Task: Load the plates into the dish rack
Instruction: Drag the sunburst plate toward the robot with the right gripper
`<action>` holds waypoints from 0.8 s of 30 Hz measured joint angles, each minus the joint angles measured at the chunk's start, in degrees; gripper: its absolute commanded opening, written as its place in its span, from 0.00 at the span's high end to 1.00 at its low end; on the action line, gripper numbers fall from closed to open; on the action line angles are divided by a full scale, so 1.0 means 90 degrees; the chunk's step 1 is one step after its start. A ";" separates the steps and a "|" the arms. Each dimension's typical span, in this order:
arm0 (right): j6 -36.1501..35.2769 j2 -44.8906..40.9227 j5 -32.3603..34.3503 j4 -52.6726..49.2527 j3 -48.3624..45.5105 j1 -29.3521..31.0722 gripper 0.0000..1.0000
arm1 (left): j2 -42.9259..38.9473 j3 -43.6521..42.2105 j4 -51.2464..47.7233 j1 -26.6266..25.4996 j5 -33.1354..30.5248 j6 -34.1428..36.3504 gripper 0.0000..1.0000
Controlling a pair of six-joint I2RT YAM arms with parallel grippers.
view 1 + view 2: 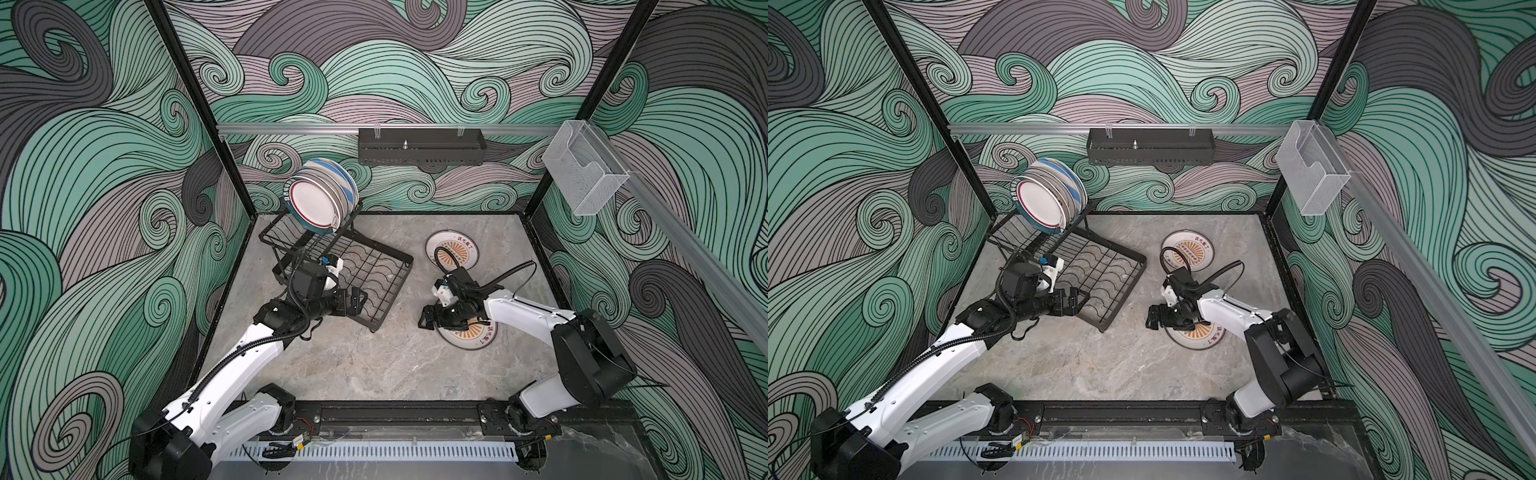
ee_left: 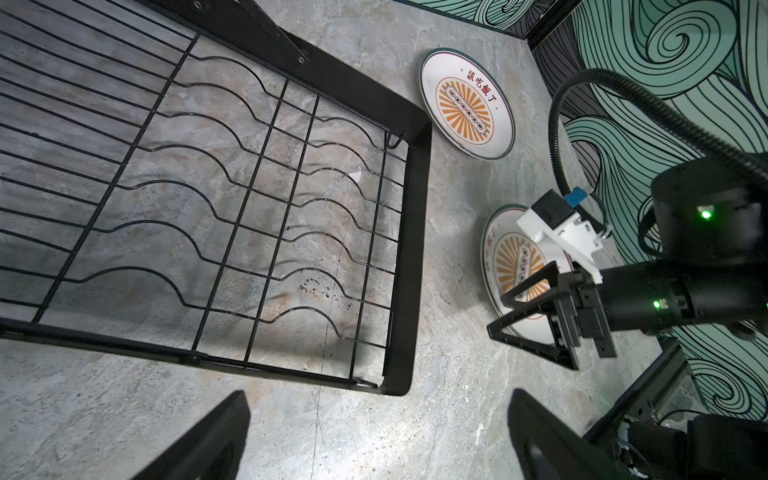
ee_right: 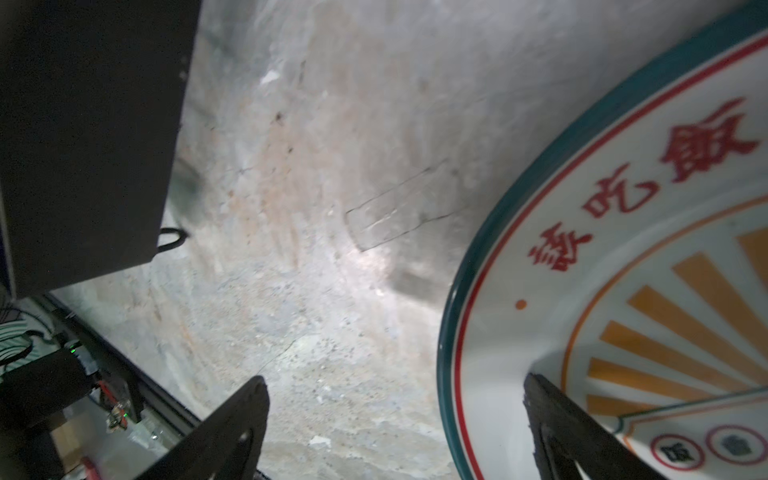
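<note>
Right pincer [image 3: 395,382] is spread wide and grips nothing. It straddles the rim of the nearer sunburst plate [image 1: 473,334], one finger over the plate's painted face and the other over the bare surface [image 1: 353,365]; I cannot tell whether either touches. That plate lies flat, and so does a second sunburst plate [image 1: 453,249] farther back, both beside the dish rack [image 1: 374,270]. A row of plates [image 1: 320,199] stands on edge in the rack's raised tier. The left pincer [image 2: 378,399], also spread wide with nothing in it, hovers near the rack's front edge.
</note>
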 measured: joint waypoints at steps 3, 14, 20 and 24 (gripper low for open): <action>0.0211 -0.0032 -0.0124 0.0134 -0.0061 0.0296 0.05 | 0.0000 0.0000 0.0000 0.0000 -0.0002 -0.0039 0.01; 0.0843 0.0216 -0.0318 0.1205 -0.0007 0.1134 0.07 | 0.0000 0.0000 -0.0015 0.0000 -0.0066 -0.0073 0.01; 0.0804 -0.0444 0.0194 0.0695 0.0015 0.1127 0.07 | -0.0005 0.0000 -0.0114 0.0000 -0.0141 -0.0073 0.01; 0.0823 -0.1615 0.0629 -0.0002 -0.0058 0.0544 0.14 | -0.0005 0.0000 -0.0126 0.0000 -0.0143 -0.0073 0.01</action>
